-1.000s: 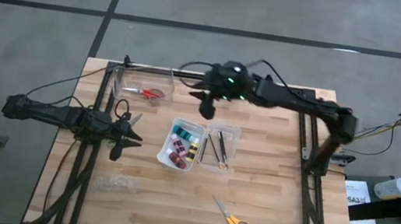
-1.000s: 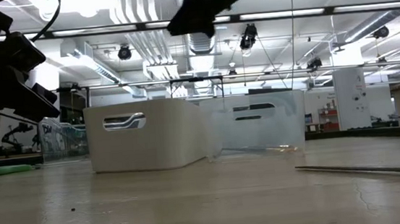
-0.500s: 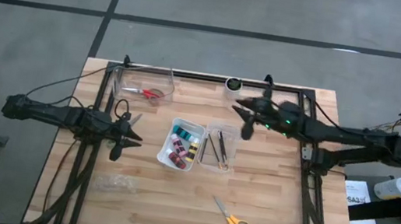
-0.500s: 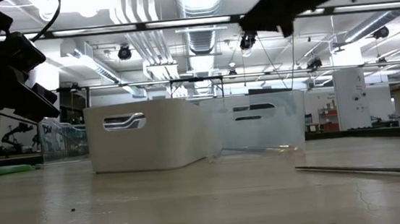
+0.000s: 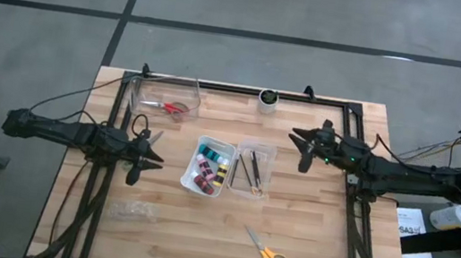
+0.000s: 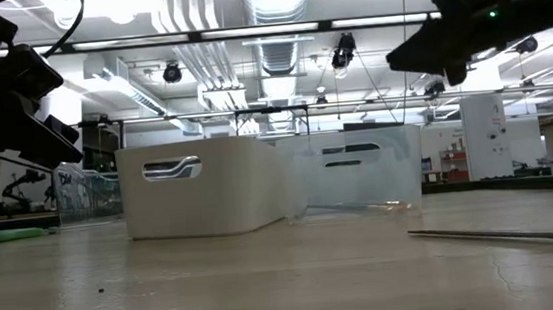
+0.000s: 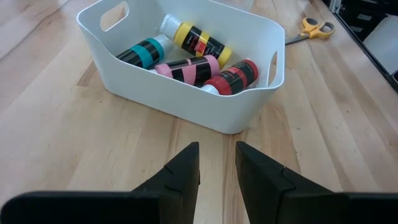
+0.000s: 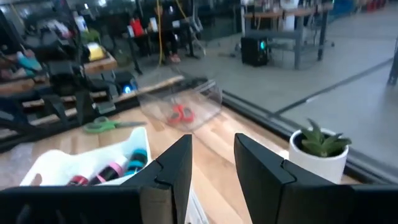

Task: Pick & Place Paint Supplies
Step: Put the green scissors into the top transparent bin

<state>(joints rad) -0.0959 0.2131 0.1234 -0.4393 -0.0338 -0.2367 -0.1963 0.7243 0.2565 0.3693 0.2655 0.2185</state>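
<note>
One pair of yellow-handled scissors (image 5: 265, 254) lies alone on the near part of the table (image 5: 322, 250), not yet put away. Farther back, the paint bottles (image 7: 189, 56) sit in the white bin (image 5: 208, 166), brushes (image 5: 252, 169) in the clear tray just right of it, red scissors (image 5: 172, 107) in the far clear box. The left gripper (image 5: 140, 165) waits left of the bin, jaws slightly spread, empty. The right gripper (image 5: 306, 150), also parted and empty, has swung rightward from above the far middle of the table. Reaching near for the scissors, it might clip the tray.
</note>
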